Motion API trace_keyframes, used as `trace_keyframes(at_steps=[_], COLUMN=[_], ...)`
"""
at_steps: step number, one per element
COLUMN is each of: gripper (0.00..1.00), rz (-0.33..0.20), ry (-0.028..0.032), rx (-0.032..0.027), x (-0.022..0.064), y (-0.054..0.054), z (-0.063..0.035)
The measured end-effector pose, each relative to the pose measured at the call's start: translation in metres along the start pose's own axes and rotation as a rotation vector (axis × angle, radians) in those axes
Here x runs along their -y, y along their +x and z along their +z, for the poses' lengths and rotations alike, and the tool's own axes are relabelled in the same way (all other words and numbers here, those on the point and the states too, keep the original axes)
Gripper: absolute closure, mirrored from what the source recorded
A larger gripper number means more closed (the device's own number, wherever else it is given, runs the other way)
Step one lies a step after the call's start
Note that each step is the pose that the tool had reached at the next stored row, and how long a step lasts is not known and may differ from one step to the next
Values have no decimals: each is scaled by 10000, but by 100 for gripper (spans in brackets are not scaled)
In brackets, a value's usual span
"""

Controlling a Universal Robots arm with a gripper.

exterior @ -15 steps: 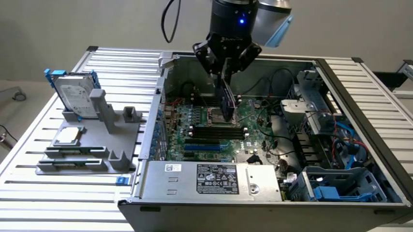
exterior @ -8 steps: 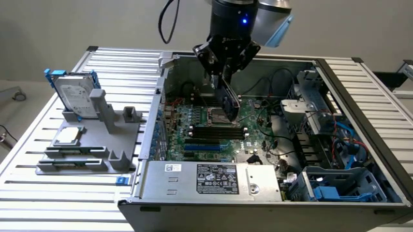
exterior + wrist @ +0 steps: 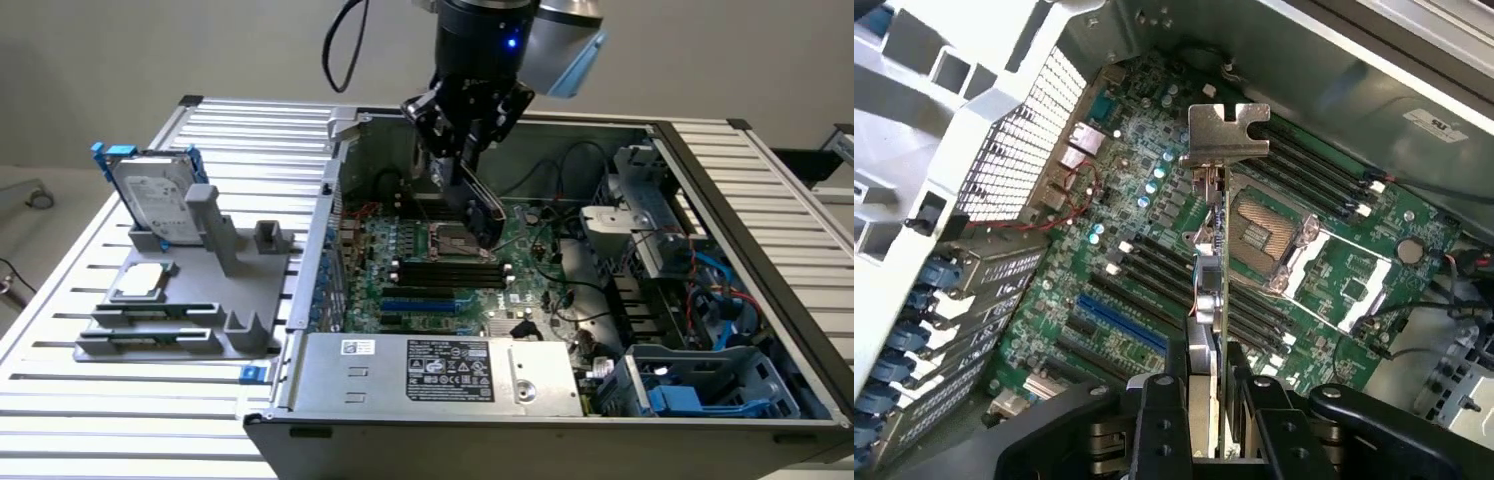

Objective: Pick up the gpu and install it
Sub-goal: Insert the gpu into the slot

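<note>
Slatted metal counter (image 3: 80, 400), pale wall behind. Item one: open computer case (image 3: 747, 170) lying on the counter, its motherboard (image 3: 441, 290) facing up; a labelled power supply (image 3: 441, 372) sits along the near edge of the case in the exterior view. Item two: robot arm reaching down into the case, its claw (image 3: 461, 165) clamped on the gpu (image 3: 478, 215), one finger on each face of the card. The gpu hangs on edge below the claw, inside the case and over the motherboard, close by the processor socket (image 3: 451, 238) and the black memory slots (image 3: 447, 272); whether it touches the board cannot be told. In the wrist view its silver bracket (image 3: 1226, 130) is at the end farthest from the claw. Item three: grey holder (image 3: 174, 300) on the counter at the exterior view's left, carrying an upright hard drive (image 3: 154, 200) in a blue frame and a small square silver chip (image 3: 143, 282) lying flat.
</note>
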State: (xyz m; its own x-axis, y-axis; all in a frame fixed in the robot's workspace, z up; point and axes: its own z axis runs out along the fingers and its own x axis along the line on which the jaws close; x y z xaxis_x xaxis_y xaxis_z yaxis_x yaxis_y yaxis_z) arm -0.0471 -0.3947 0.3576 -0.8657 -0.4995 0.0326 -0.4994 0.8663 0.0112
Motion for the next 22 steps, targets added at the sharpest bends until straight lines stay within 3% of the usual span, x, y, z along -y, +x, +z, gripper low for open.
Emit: trace_keyframes(at_steps=[22], gripper=[74], rz=[-4009], ry=[131], rx=[-45], x=[0], y=[0], z=[0])
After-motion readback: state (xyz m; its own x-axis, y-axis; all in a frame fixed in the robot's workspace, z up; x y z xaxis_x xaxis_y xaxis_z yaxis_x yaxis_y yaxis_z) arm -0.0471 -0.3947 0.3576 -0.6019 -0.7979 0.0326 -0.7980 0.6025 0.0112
